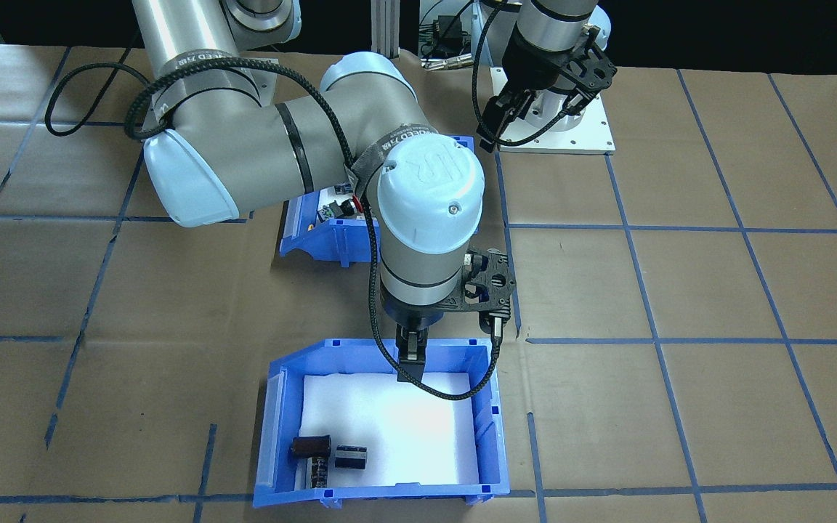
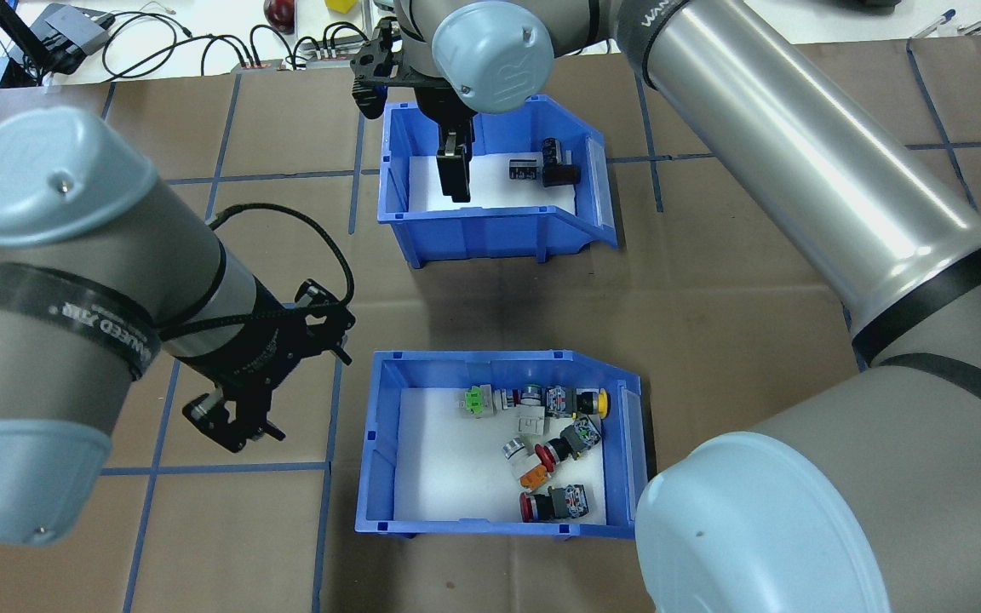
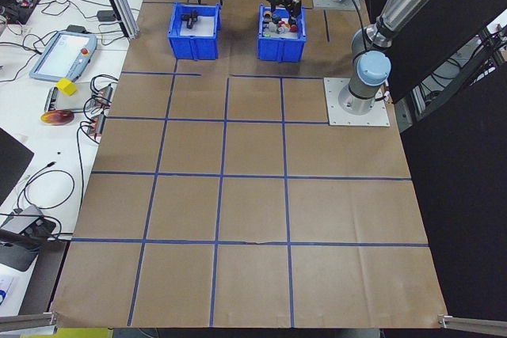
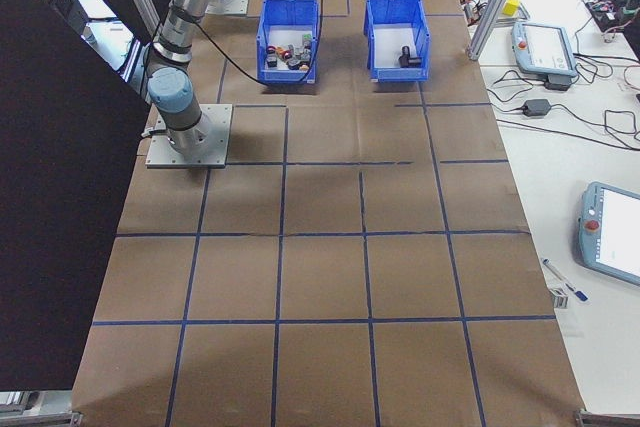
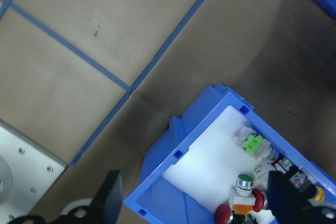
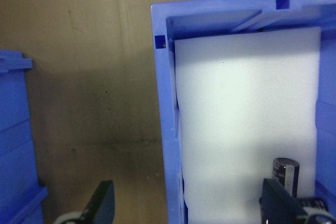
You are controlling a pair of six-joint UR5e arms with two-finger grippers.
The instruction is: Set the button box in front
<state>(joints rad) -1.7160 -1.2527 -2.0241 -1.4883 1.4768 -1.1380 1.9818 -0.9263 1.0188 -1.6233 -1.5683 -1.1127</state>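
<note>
Nearest the robot sits the button box [image 2: 375, 451]; beside it hovers the left gripper [image 2: 231, 430], jaws spread. The right gripper [image 2: 455, 174], jaws spread, straddles the capacitor bin [image 2: 490, 230] wall.

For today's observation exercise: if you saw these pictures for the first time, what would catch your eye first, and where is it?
Two alike blue bins stand on the brown papered table. The button box, full of coloured push-button switches, sits nearer the robot; the capacitor bin sits farther out. The right gripper straddles that far bin's wall, jaws apart, one finger inside. The left gripper hangs open beside the button box.
</note>
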